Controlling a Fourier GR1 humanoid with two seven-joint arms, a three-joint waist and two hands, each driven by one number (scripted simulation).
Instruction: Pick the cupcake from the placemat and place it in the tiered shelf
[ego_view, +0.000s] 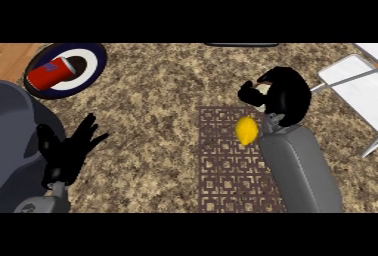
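The right hand (279, 95) is over the far end of the brown placemat (229, 165). Its fingers are curled in, like they are wrapped round something. I cannot see the cupcake anywhere. It is not on the bare part of the placemat, so I think it is hidden inside that curled hand, but I cannot be sure.

A yellow lemon (246, 131) lies on the placemat just below the right hand, right beside the grey forearm.

The white tiered shelf (353, 80) is off to the right side of the right hand, quite near it.

The left hand (68, 150) is far away on the other side, fingers spread and pointing up, just resting. Up past it sits a plate (88, 70) with a red cup (53, 73) lying on it.

I think the picking up part is done or almost done, and the carrying part comes next. The next move would be to lift the right hand, swing it over to the shelf, lower it onto a level, and then let the fingers go
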